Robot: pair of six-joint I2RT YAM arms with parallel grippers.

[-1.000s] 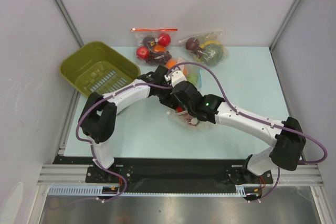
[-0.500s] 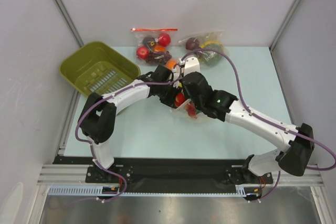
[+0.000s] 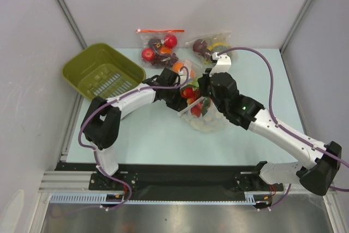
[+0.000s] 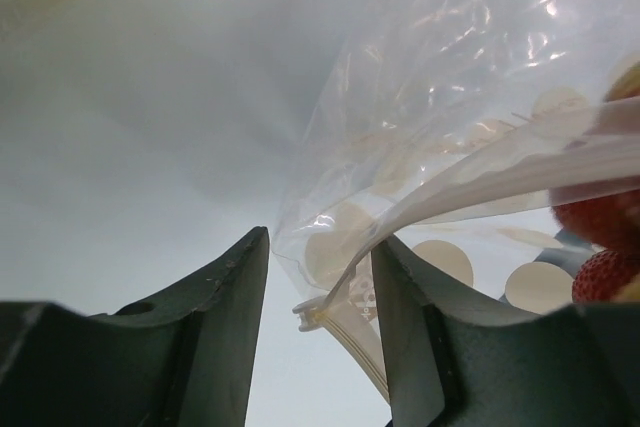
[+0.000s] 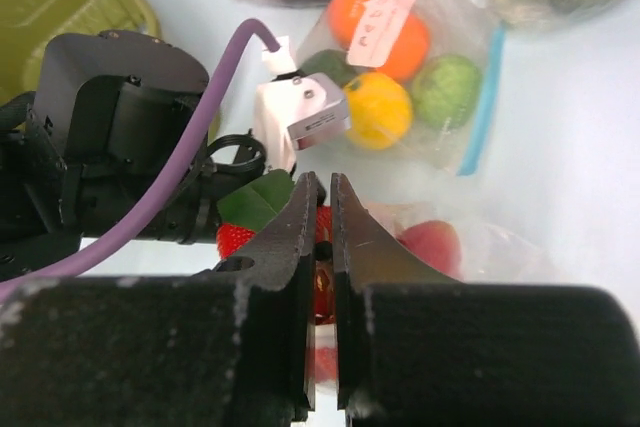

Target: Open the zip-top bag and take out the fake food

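Currently the step in hand is opening the bag [image 3: 208,120]; removal of the fake food [image 3: 188,92] is not yet begun. Location: the bag sits mid-worktop [image 3: 147,135], between the two pincers, w/ a separate bag of round fruit [image 5: 400,87] just beyond it. The red and green pieces are inside the bag, bunched near its mouth. Right pincer [image 5: 325,179]: jaws all but closed, only a thin slit between them, positioned approx. over the bag's top edge. It is judged to be pinching one wall of the film, though the film itself cannot be made out in the slit. Left pincer [image 4: 318,242]: jaws apart, w/ the bag's zip-strip corner lying in the gap, close to one finger but not clamped. The top view suggests the mouth is partly spread. Next move, as a judgement: close the left pincer on the free zip edge, then draw the two pincers apart, slow and level, so the seal parts w/o the film slipping or the contents spilling. Only then tip or pick out the pieces.
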